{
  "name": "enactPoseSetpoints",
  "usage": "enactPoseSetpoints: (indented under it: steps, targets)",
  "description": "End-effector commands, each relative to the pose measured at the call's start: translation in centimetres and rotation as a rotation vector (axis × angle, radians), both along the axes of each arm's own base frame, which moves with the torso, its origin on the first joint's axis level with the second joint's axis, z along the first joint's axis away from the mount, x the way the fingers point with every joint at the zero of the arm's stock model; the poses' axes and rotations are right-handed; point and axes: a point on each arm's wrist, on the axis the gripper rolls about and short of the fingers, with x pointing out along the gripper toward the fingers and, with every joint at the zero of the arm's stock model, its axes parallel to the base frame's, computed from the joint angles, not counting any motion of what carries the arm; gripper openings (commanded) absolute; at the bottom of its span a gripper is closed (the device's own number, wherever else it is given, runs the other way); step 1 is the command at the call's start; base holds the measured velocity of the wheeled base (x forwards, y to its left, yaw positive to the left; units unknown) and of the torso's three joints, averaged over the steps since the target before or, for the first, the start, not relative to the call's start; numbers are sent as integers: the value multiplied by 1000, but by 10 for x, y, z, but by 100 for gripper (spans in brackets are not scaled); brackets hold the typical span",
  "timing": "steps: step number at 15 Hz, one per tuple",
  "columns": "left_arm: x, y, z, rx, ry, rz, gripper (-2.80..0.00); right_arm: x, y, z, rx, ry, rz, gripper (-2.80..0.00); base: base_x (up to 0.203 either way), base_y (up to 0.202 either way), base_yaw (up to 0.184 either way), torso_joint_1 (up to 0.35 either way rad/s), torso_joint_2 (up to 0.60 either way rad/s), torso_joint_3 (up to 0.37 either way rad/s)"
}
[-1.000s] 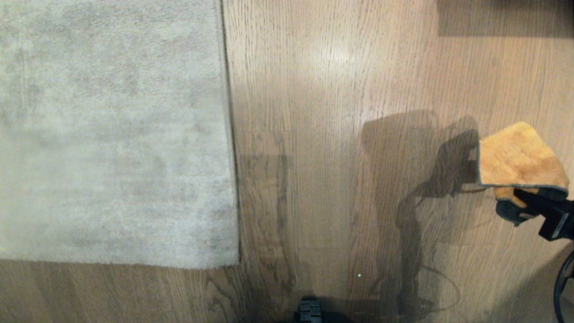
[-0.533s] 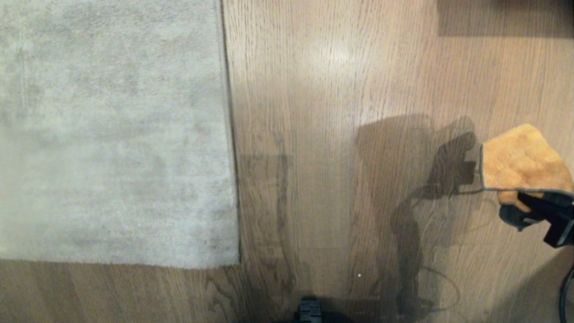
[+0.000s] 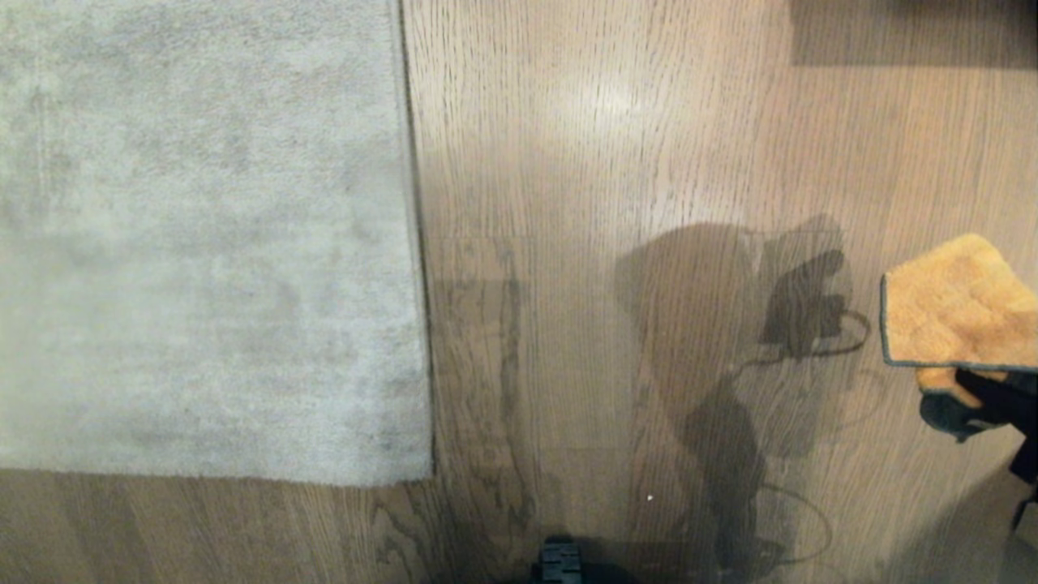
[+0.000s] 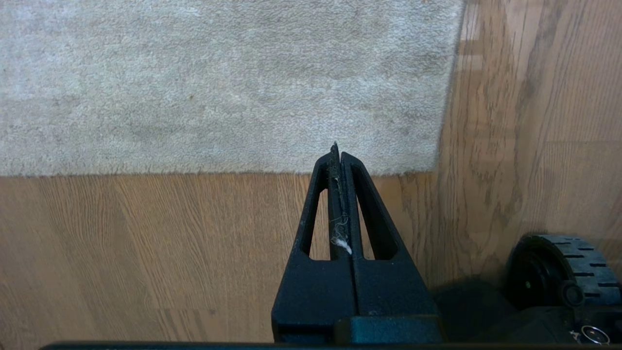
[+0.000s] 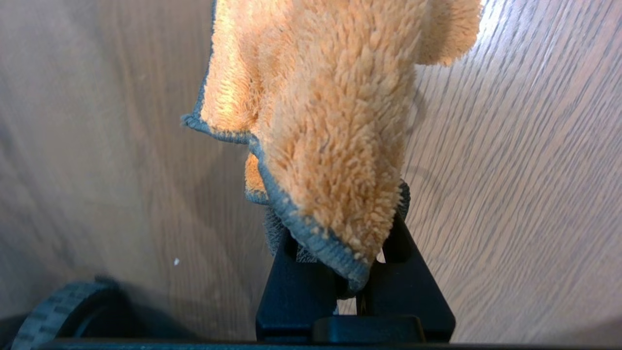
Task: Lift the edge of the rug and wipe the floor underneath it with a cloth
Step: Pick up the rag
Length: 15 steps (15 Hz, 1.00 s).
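While the rug edge [image 3: 418, 268] lies flat and unlifted on the floor [image 3: 584, 162], my right gripper [image 3: 985, 397], clenched on the cloth [image 3: 961, 304], has drifted further toward my right border of the head view, carrying the cloth away from the rug. I judge this a withdrawal: wiping beneath the rug cannot begin until the edge is raised. Cloth: orange-tan, fluffy, grey-green trim, hanging folded from the jaws above bare planks, well apart from the rug. My left gripper [image 4: 338, 160], clamped empty, hovers near the rug corner [image 4: 437, 167].
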Motion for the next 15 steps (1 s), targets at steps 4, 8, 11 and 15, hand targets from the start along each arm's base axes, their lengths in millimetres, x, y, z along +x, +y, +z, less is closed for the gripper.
enactPoseSetpoints:
  steps: [4,8,11,15]
  targets:
    - [0,0,0,0,-1,0,-280,-37,24,5,-35,-46,95,-280,0,0,0,0,0,0]
    - [0,0,0,0,1,0,-280,-59,38,-4,-75,-53,97,-280,0,0,0,0,0,0]
    - [0,0,0,0,-1,0,-280,-82,40,-10,-86,-57,52,-280,0,0,0,0,0,0]
    - [0,0,0,0,-1,0,-280,-118,42,-32,-97,-99,31,-280,0,0,0,0,0,0]
